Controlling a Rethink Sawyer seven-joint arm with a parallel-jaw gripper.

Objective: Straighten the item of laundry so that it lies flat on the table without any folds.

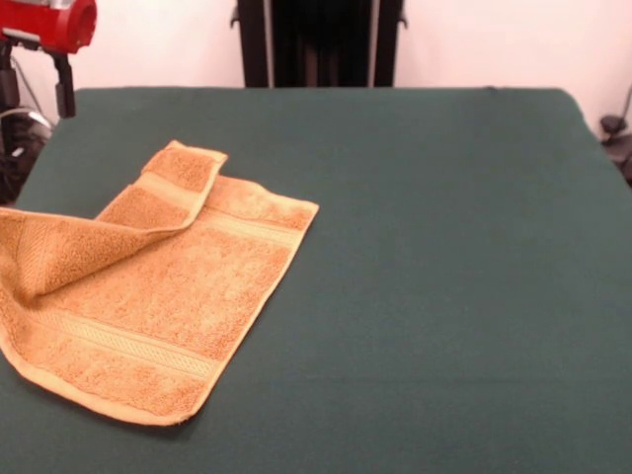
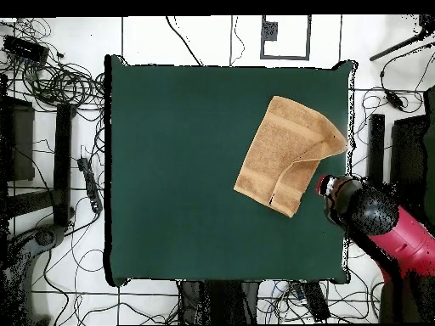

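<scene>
- The golden-orange terry towel [image 1: 158, 296] lies toward eight o'clock on the green counter [image 1: 444, 276] in the front view, and toward two o'clock in the overhead view [image 2: 285, 153].
- One corner is doubled over the body, forming a raised flap [image 1: 148, 197], so the towel is not yet flat.
- The red arm [image 2: 382, 221] sits beside the counter's edge, close to the towel, seemingly drawn clear of the cloth.
- The claw is parted and holds nothing.
</scene>
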